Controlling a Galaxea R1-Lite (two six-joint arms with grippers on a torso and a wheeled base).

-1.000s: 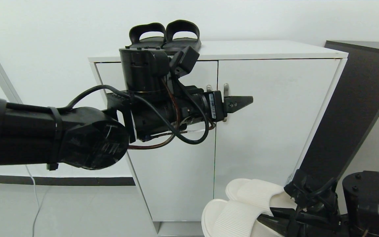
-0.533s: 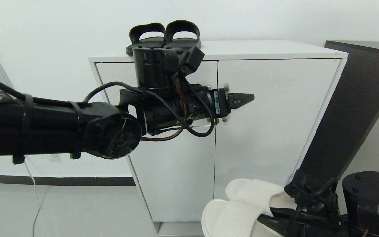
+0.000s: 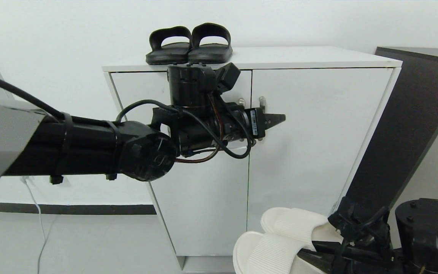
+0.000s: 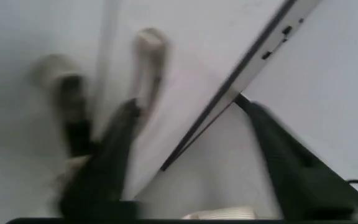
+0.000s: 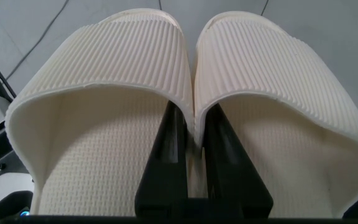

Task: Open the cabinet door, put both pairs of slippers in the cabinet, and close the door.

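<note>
Cabinet (image 3: 318, 133) shut, task barely begun: my left tool (image 3: 276, 118), fingers apart, hovers at the door handles (image 3: 261, 102). Black slippers (image 3: 189, 45) sit on the cabinet top; my right tool (image 5: 196, 130) clamps the white slippers (image 3: 280, 236) low before the right door. Opening, stowing and closing remain.

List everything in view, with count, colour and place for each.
black slippers: one pair, black, side by side on the cabinet top, towards its left end.
cream slippers: one pair, cream, ribbed, low on the right in front of the cabinet.
cabinet: one, white, two doors, both shut.
door handles: two, silver, high up on either side of the seam between the doors.
panel: one, dark grey, beside the cabinet's right side.
cable: one, pale, hanging down the wall on the left.
left end effector: black, open, at the door handles.
right end effector: black, shut on the cream slippers' inner walls.
</note>
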